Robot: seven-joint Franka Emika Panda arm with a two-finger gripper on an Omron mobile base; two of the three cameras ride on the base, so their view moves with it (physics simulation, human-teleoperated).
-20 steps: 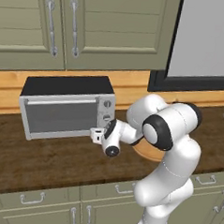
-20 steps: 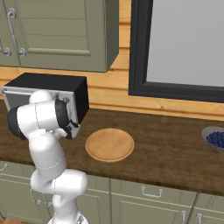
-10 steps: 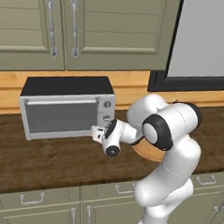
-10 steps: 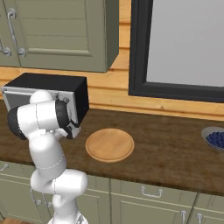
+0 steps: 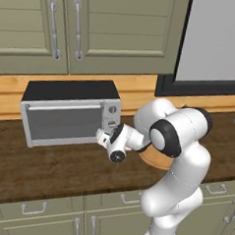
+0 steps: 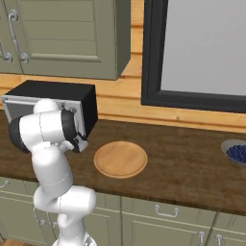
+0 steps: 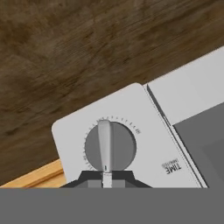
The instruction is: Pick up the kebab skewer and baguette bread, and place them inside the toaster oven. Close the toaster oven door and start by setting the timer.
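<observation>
The toaster oven (image 5: 65, 114) stands on the counter at the left, and its black top (image 6: 53, 91) also shows in the right base view. The toaster oven door (image 5: 65, 123) is closed, its bar handle along the top edge. My gripper (image 5: 102, 136) is pressed against the knob column on the oven's right side. In the hand view the round timer knob (image 7: 109, 146) marked TIME is right in front, and my gripper (image 7: 106, 180) is shut on its pale ridge. The kebab skewer and the baguette bread are hidden.
A round wooden plate (image 6: 120, 158) lies bare on the counter just right of the oven, partly behind my arm (image 5: 159, 159). A bowl of blueberries (image 6: 238, 153) sits at the far right. Wall cabinets hang above the oven, and a dark-framed window (image 6: 192, 53) stands behind.
</observation>
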